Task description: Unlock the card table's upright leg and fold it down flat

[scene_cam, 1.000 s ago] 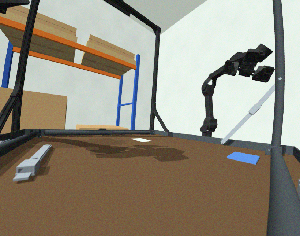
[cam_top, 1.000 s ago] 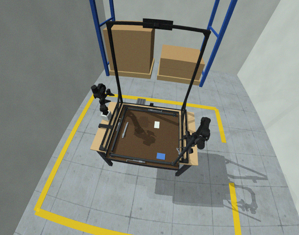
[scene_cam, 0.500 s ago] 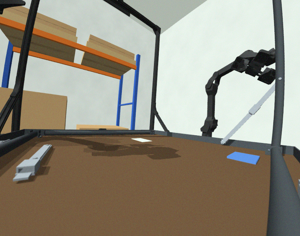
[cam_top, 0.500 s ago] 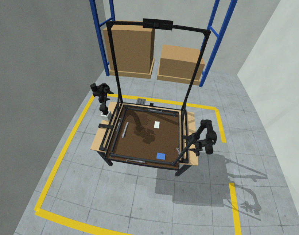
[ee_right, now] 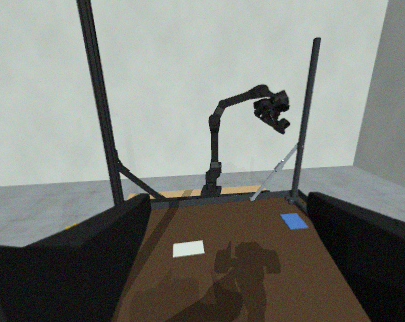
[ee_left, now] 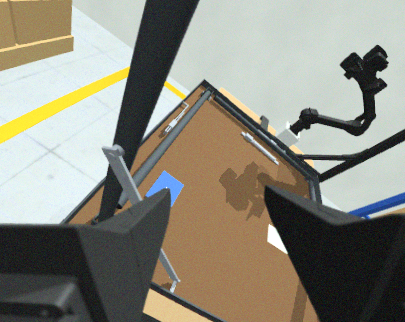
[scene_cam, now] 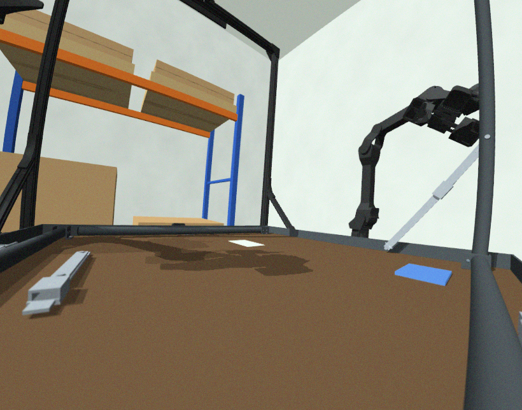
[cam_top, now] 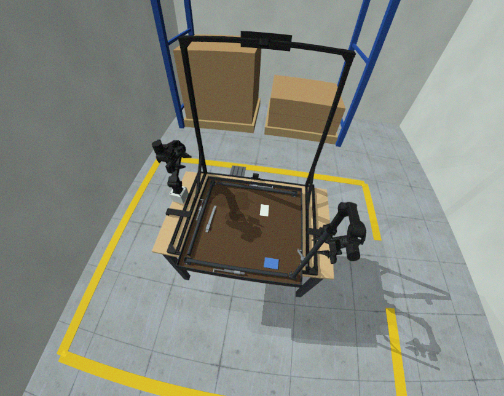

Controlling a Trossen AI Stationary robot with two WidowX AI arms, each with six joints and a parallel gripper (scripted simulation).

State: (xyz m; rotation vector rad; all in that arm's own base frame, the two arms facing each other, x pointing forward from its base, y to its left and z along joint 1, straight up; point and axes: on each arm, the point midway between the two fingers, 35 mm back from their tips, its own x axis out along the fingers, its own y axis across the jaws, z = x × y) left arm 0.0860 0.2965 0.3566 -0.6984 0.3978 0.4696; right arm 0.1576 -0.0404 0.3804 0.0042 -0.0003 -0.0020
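Observation:
The card table lies upside down, brown underside up. Three dark legs lie folded along its frame. One leg stands upright at the corner near a blue patch, propped by a grey locking brace. My left gripper is open and empty, high up just beside the upright leg. In the left wrist view the leg and brace lie left of my open fingers. My right gripper is open and empty, raised at the opposite side, and its fingers also show in the right wrist view.
A tall black frame stands over the bench. A folded grey brace and a white patch lie on the underside. Cardboard boxes and a blue rack stand behind. Yellow floor lines ring the bench.

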